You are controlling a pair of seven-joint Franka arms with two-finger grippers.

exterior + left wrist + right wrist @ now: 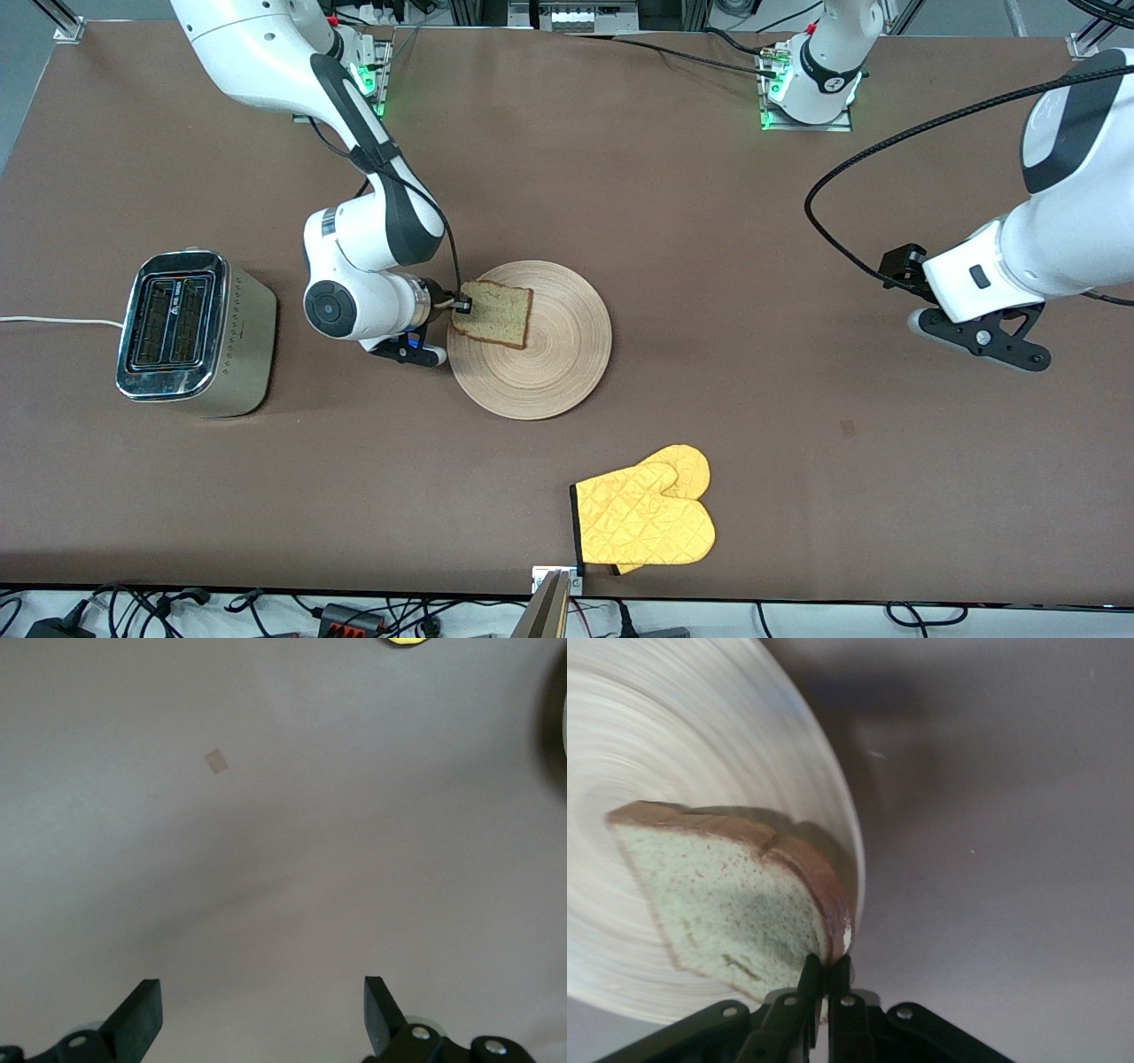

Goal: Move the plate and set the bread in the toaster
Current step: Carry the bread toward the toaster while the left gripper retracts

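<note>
The right end effector pinches the bread by 1 crust edge, its fingers pressed together on the slice, over the rim of the plate toward the right arm's end of the table. The bread sits tilted above the plate. The toaster, with 2 slots, stands well apart, nearer the right arm's end. The left end effector hangs spread over bare table, waiting.
</note>
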